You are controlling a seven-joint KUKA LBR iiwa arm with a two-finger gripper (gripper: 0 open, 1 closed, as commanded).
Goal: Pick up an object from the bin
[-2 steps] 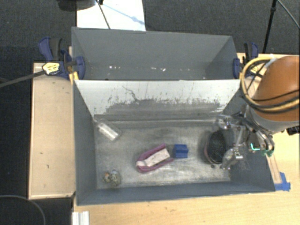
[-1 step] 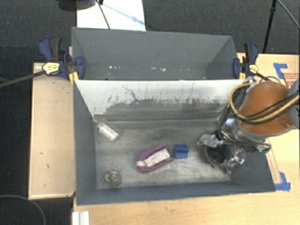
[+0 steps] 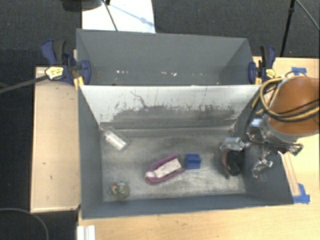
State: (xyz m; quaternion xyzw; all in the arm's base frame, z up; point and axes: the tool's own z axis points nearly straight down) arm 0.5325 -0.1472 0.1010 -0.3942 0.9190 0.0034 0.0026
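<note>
Gripper [image 3: 246, 158] at right end of bin [image 3: 150, 111], dark object [image 3: 232, 164] just beside it, grip state unclear

I can read no text, brand or number anywhere (the pale face of the purple-edged flat packet [image 3: 163, 169] is too small to tell).

Dark coarse carpet [image 3: 30, 24] covers the floor at the top and left; a white sheet [image 3: 131, 9] lies on it at the top; a black clamp bar crosses it from the left edge.
</note>
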